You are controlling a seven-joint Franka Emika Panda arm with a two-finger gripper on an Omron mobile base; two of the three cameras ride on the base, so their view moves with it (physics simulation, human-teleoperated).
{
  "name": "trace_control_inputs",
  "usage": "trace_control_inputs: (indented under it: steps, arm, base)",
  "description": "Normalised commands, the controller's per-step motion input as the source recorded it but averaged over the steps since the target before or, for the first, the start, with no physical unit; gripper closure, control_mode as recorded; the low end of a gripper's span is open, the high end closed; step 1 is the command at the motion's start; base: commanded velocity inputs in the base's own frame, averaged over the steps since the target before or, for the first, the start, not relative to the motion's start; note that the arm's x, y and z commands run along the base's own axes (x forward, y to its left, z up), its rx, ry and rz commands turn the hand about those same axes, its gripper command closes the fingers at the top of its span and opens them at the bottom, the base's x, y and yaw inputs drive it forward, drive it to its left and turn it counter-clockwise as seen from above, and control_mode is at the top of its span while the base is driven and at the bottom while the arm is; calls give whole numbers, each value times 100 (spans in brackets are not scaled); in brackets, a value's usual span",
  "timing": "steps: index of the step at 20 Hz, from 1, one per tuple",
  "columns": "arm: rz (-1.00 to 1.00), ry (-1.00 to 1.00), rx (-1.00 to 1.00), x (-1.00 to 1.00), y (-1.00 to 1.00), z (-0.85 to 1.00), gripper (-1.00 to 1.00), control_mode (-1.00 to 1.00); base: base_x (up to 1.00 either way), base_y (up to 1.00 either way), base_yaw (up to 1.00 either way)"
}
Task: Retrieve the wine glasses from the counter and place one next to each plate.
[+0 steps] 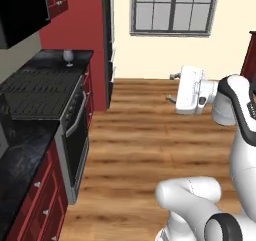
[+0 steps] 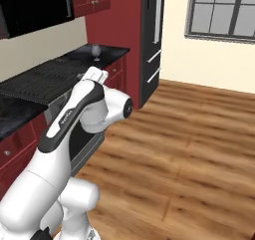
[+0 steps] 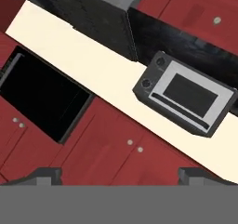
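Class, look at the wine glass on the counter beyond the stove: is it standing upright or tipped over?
Upright. The wine glass stands on its foot on the counter, bowl uppermost, past the stove.

Stove point(image 1: 37, 92) w/ black grate cooktop, left of left base view; oven door point(image 1: 76, 135) below it, facing wood floor point(image 1: 145, 150). Tall dark fridge point(image 2: 152, 40) upper centre of right base view, grey-framed window point(image 2: 221, 12) upper right. Toaster oven point(image 3: 186, 95) centre-right in hand view, red cabinets point(image 3: 116, 153) lower part.

A home kitchen; dark red cabinets point(image 1: 35, 205), black marbled countertop point(image 1: 20, 150), a stove point(image 1: 42, 90), toaster oven point(image 3: 183, 97); wood floor point(image 2: 189, 149).
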Motion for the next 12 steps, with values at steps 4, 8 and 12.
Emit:
trace_control_inputs:
  steps: [4, 8, 12]
  arm:
    - [0, 0, 0, 0, 0, 0, -100, 100]
    - [0, 0, 0, 0, 0, 0, -100, 100]
    - [0, 0, 0, 0, 0, 0, -100, 100]
  base:
    - [100, -71, 26]
    - [100, -78, 31]
    - [100, -88, 39]
